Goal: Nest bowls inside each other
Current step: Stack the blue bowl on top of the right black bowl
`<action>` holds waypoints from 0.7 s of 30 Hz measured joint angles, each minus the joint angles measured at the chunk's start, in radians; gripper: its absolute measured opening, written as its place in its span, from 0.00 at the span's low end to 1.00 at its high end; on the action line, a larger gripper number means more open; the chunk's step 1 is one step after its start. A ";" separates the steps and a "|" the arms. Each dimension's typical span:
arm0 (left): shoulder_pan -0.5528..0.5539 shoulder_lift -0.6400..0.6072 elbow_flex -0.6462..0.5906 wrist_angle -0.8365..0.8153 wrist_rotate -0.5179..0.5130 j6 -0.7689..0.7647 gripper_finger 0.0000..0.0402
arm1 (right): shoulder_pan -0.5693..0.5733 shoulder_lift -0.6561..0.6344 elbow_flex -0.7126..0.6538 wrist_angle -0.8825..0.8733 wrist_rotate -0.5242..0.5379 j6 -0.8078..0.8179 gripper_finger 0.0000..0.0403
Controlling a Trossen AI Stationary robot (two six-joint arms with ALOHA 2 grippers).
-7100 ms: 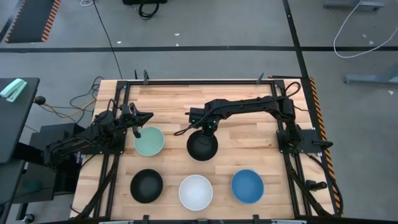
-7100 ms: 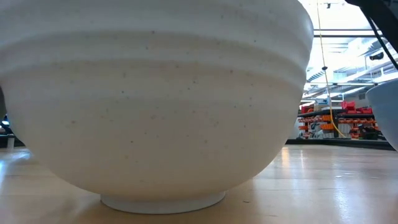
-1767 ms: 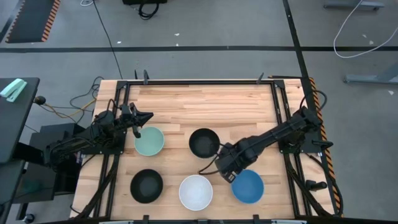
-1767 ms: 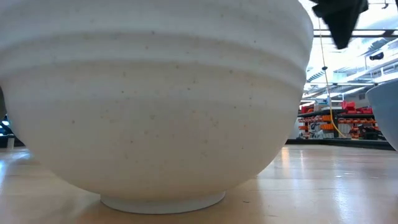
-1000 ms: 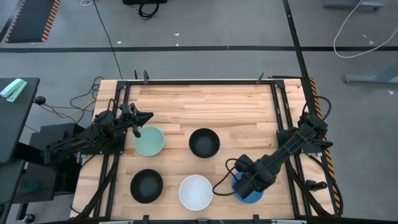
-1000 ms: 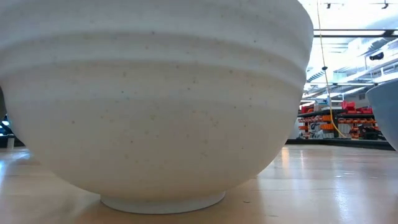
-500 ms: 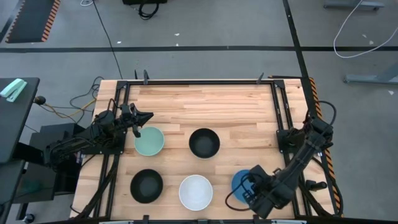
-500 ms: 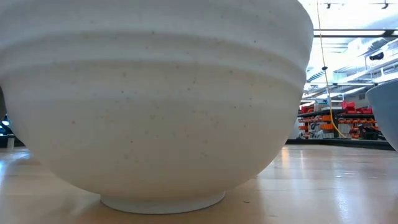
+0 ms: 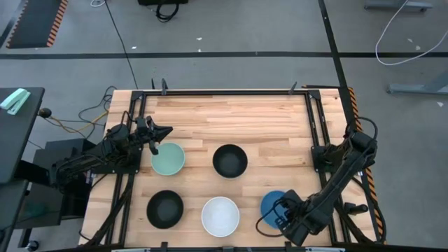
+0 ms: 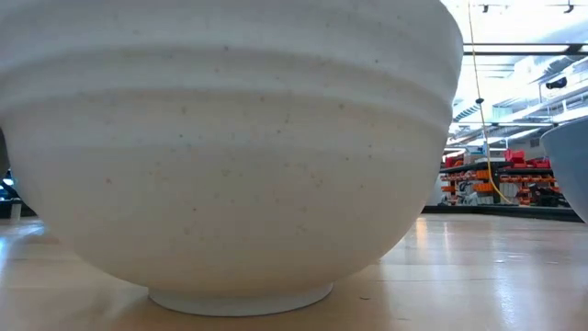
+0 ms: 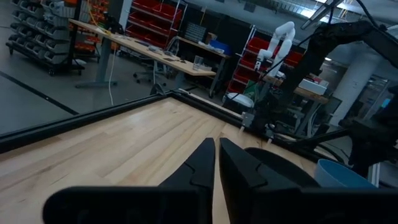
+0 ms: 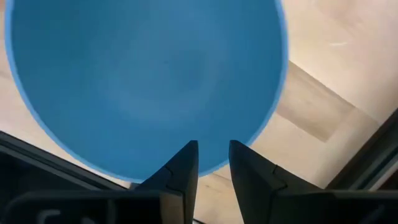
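Observation:
Five bowls rest on their bases on the wooden table: a mint green bowl (image 9: 168,159), a black bowl (image 9: 229,161) at mid-table, a second black bowl (image 9: 165,208), a white bowl (image 9: 220,215) (image 10: 230,147) and a blue bowl (image 9: 274,203) (image 12: 146,74). Only one white bowl shows. My right gripper (image 9: 282,219) (image 12: 214,149) hovers open over the blue bowl's near rim, with a narrow gap between its fingers. I see no touch. My left gripper (image 9: 155,137) (image 11: 216,144) waits shut beside the mint bowl's far-left rim.
A black metal frame (image 9: 315,126) runs along the table's sides and far edge. The near edge lies just behind my right gripper. The bare wood (image 9: 231,119) beyond the bowls is free room. Shelves and benches stand in the room behind.
My right arm has swung from above the mid-table black bowl toward the table's near edge. It has turned back so the gripper points at the blue bowl's near rim. In the last half second it has barely moved. The mid-table black bowl has shifted slightly.

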State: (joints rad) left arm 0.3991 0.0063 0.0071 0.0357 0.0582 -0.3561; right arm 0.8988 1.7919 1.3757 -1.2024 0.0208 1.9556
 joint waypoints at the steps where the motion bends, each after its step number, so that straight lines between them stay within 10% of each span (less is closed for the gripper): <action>1: 0.000 0.000 0.000 0.001 0.000 0.000 0.08 | -0.002 -0.014 -0.013 -0.001 -0.001 0.007 0.24; 21: 0.000 0.000 0.000 -0.004 0.000 0.000 0.07 | -0.094 -0.277 -0.417 0.269 -0.005 -0.003 0.24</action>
State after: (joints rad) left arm 0.3989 0.0067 0.0067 0.0316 0.0580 -0.3557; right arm 0.8043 1.5147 0.9585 -0.9335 0.0158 1.9522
